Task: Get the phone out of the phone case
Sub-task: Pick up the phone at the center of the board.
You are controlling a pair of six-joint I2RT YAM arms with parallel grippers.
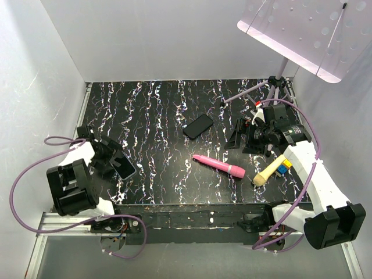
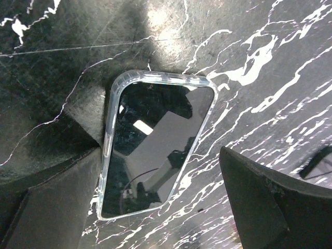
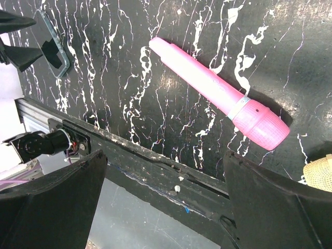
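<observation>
We log the left claw [image 2: 160,153] agape, empty, straddling the phone [image 2: 150,171] in its phone case [image 2: 155,77] on the bench [image 2: 270,78]; the phone's long axis crosses the closing line. The right claw [image 3: 165,155] is agape, empty, well apart.

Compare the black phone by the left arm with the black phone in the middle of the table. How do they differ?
The left phone wears a clear case; the middle phone is bare. The left phone lies between the left fingers; the middle phone lies alone, away from both arms. The left phone's screen shows glossy reflections; the middle phone looks plain dark. Both are black rectangles lying flat on the table.
</observation>
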